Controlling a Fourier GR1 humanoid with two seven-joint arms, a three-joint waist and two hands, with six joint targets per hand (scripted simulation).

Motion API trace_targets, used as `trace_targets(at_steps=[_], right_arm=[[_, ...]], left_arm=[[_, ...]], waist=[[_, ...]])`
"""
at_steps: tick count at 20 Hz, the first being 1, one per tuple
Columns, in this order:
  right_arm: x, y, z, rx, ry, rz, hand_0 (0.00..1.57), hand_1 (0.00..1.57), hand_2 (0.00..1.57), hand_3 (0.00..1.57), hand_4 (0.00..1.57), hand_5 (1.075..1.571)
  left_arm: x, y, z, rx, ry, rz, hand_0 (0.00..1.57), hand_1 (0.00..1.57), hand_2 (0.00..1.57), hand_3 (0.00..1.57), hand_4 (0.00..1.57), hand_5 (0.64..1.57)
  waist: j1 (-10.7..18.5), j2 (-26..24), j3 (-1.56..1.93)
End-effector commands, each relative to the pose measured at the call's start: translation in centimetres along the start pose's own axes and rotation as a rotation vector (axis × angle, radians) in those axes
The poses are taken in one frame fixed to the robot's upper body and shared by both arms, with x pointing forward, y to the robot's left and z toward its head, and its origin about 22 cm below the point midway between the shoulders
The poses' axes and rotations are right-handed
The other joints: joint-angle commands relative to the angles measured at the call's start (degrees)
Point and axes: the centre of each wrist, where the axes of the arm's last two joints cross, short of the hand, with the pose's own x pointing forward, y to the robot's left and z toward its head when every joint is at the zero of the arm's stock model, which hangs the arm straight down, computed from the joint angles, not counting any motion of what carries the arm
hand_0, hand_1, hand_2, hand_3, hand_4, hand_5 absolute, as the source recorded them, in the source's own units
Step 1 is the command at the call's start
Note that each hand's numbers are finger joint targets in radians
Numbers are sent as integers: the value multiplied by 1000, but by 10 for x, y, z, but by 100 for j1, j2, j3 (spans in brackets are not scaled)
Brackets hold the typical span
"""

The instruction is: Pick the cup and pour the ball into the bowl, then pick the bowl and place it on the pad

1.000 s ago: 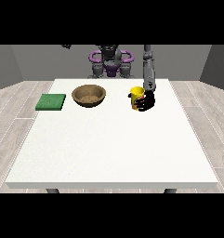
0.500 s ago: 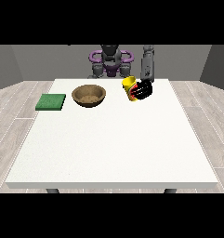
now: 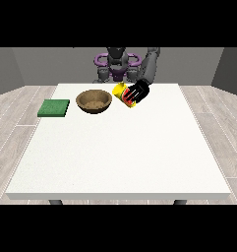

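Observation:
A yellow cup (image 3: 121, 91) with a red band is held in the air, tipped with its mouth towards the view's left. The black hand at the view's right (image 3: 137, 92) is curled round it. The cup hangs just right of the brown wooden bowl (image 3: 94, 102), which rests on the white table (image 3: 120, 147). Left of the bowl lies a flat green pad (image 3: 54, 108). No ball shows. The other hand is out of sight.
The robot's torso (image 3: 117, 66) stands behind the table's far edge. The table's near half stretches bare and white towards the camera.
The hand has lifted the cup off the table, carried it left towards the bowl and tilted it further over.

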Motion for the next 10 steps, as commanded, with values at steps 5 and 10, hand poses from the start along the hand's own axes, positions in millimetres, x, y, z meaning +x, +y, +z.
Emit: trace_targets(at_steps=[5,10], right_arm=[[-1,-7,-6,8,2,-12,0,0,0,0,348,1564],[-21,4,-10,22,34,-12,0,0,0,0,347,1562]], left_arm=[[15,-10,-14,44,-16,-290,1391,1391,1571,1571,920,1561],[27,-17,-25,54,-144,-553,1368,1368,1571,1571,828,1552]], waist=[[-117,85,1],[-137,-23,14]])
